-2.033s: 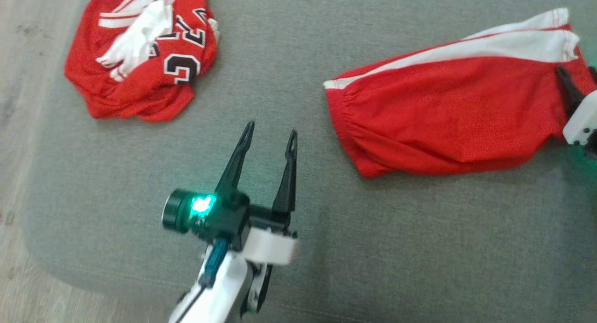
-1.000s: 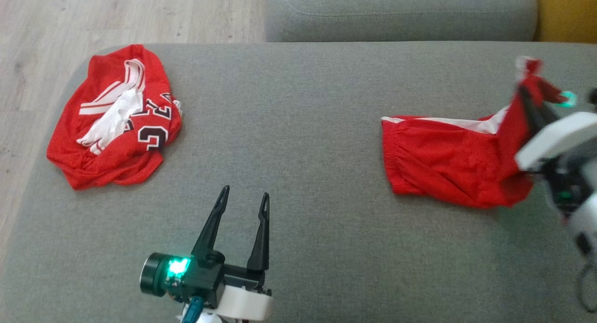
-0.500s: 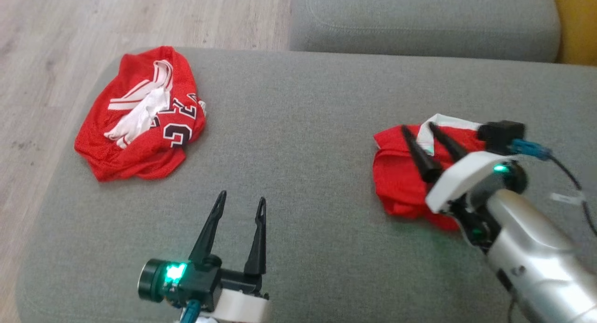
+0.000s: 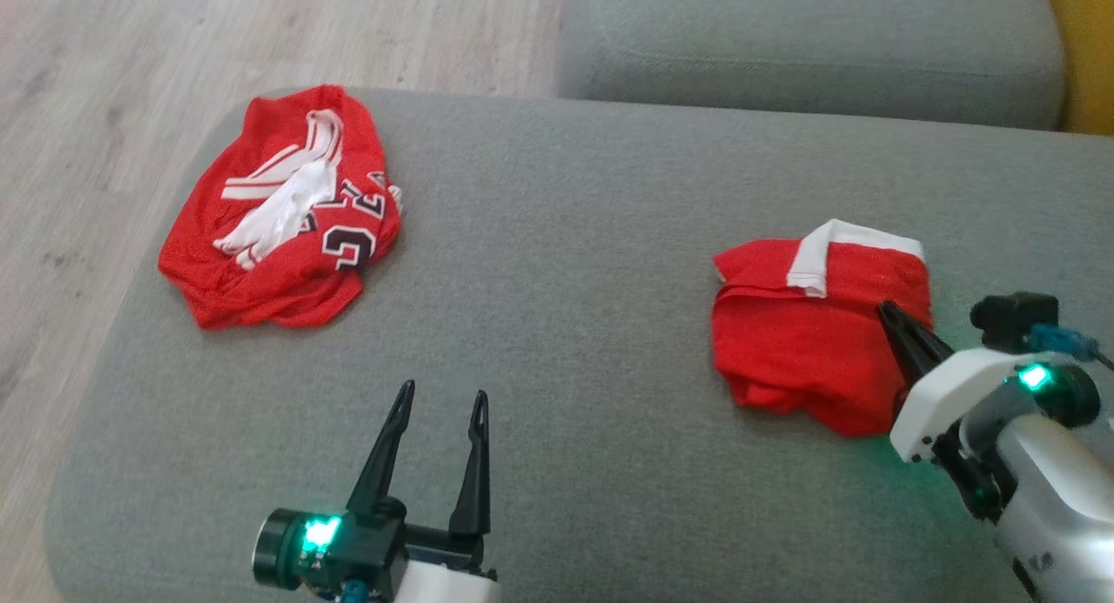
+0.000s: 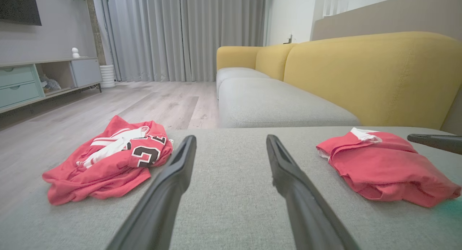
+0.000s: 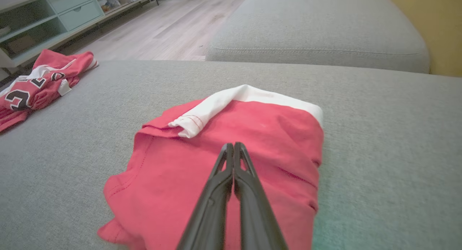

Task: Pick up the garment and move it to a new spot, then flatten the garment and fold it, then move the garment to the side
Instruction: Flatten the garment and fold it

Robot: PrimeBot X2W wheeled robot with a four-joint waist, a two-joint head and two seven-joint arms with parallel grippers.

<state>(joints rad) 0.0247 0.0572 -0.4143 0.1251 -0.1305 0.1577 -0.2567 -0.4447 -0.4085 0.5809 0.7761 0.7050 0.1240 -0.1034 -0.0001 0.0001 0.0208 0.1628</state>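
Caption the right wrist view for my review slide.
Shut right claw over folded red shorts on the grey sofa, crumpled red jersey at the view's far left.

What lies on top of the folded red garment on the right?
On the folded red garment, a white band is turned over along its far edge. The right gripper, shut, points over it; contact cannot be judged. The layers folded inside are covered.

We are holding the left gripper (image 4: 444, 392) at the lower left of the head view, fingers spread wide apart. We are pointing the right gripper (image 4: 886, 310) up-left, fingers pressed together.
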